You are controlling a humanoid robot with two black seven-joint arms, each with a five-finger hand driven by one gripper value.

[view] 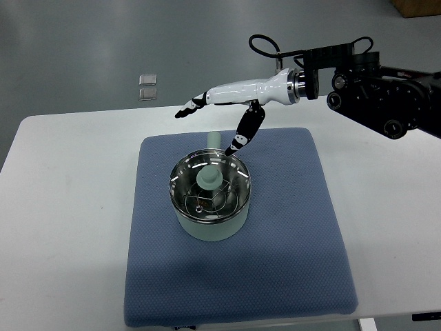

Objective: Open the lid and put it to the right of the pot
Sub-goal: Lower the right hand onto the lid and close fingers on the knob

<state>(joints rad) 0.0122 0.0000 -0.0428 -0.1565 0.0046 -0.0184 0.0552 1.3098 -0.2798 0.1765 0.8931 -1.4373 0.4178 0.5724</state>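
A pale green pot (210,224) stands on a blue mat (289,248), its handle pointing away from me. A glass lid (209,187) with a steel rim and a pale green knob (209,179) sits on the pot. My right hand (213,114) hovers above and behind the pot, its arm coming in from the upper right. Its fingers (189,107) are stretched out to the left and its thumb (244,131) hangs down toward the lid's far rim. It holds nothing. The left arm is not in view.
The mat lies on a white table (62,207). A small clear object (147,87) lies on the floor beyond the table's far edge. Bare mat lies to the right of the pot.
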